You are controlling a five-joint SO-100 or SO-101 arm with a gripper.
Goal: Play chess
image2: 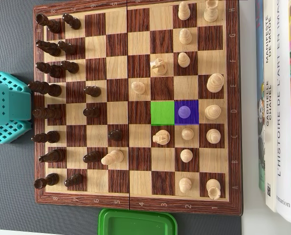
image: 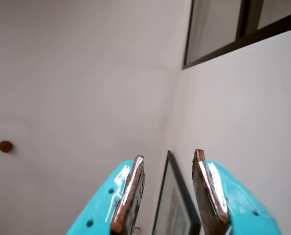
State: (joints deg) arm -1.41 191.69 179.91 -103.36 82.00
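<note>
**Turquoise hand spread and empty, pointed at a wall**

Turquoise plastic forms the hand (image: 167,188) in the wrist view, its two fingers tipped with brown pads and standing apart with nothing between them. Beyond the fingertips lies only a pale wall, a dark-framed picture (image: 177,205) below and a dark window frame (image: 233,39) at upper right.

In the overhead view the arm's turquoise body (image2: 8,106) sits at the left edge, just beside the chessboard (image2: 135,203); the hand itself cannot be made out there. The wooden board rests on a grey surface (image2: 13,210). Dark pieces (image2: 47,88) crowd the two leftmost columns, with a few pawns advanced one or two squares to the right. Light pieces (image2: 213,83) stand on the right half, and one light bishop stands among the dark ones at lower left.

Near the board's middle right, one square is coloured bright green (image2: 162,112) and is bare; touching it on the right is a purple square (image2: 186,112) carrying a purple-tinted round piece.

A green lid or container (image2: 138,223) sits at the near edge below the board. Books (image2: 277,98) lie along the right side.
</note>
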